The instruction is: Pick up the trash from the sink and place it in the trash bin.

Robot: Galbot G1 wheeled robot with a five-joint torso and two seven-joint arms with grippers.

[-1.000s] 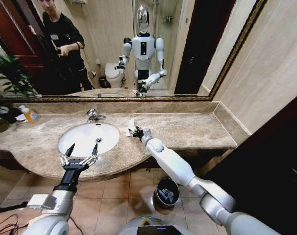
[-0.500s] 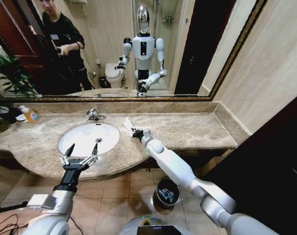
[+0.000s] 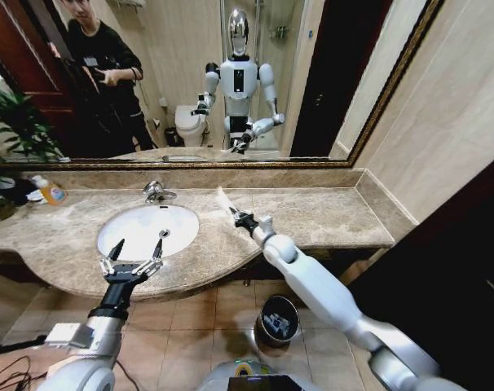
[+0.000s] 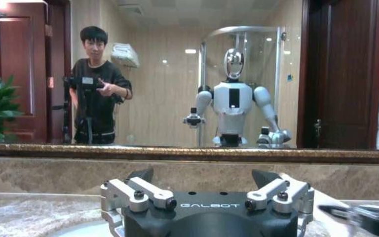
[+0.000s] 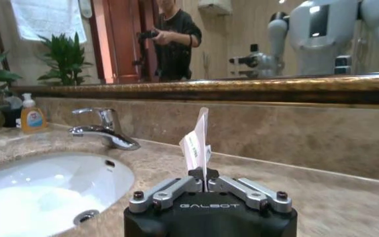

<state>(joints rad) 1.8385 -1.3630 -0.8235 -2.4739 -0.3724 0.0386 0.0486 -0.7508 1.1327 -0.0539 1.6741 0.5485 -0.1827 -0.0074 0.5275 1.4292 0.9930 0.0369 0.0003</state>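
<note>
My right gripper (image 3: 237,215) is shut on a flat white paper packet (image 3: 224,199) of trash, held above the marble counter just right of the sink (image 3: 137,232). In the right wrist view the packet (image 5: 199,140) stands upright between the closed fingers of the gripper (image 5: 205,181), with the sink (image 5: 25,190) off to one side. My left gripper (image 3: 134,254) hangs open over the sink's front rim, nothing between its fingers (image 4: 143,190). The trash bin (image 3: 277,318), dark with a shiny rim, stands on the floor below the counter edge.
A chrome faucet (image 3: 156,192) rises behind the basin. A white-capped bottle (image 3: 50,192) and a plant (image 3: 11,130) stand at the counter's far left. A mirror runs along the wall behind. The tiled floor (image 3: 206,326) surrounds the bin.
The right gripper has lifted the paper packet and carried it rightward, away from the sink. The left arm has stayed still.
</note>
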